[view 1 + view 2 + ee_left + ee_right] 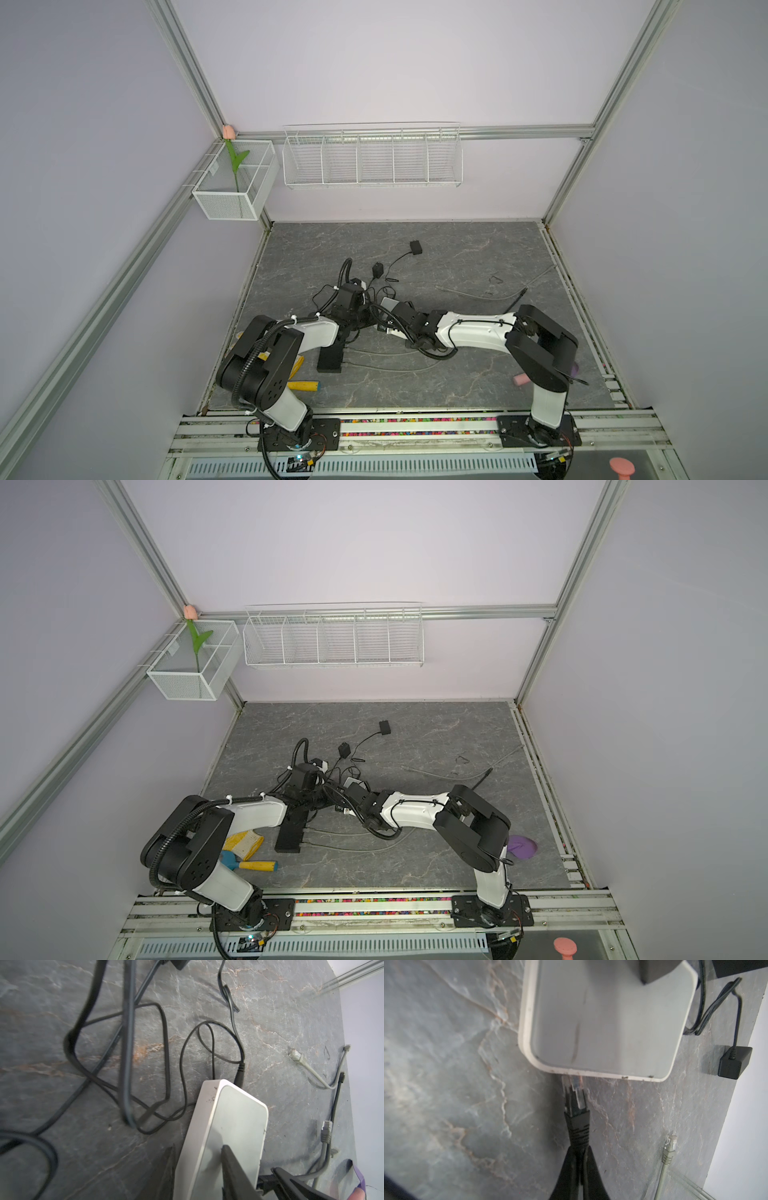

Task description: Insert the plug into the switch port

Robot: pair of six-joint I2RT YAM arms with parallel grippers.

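Right pincer, lower centre, clamped on plug, tip at switch edge; left pincer part open around switch edge, prob. to steady it.

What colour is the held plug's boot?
Black; the plug shows best in the right wrist view.

Two white-shelled arms, black joints, black corrugated cable.

No readable text, label, brand, number in any view; switch top shows scuffs only.
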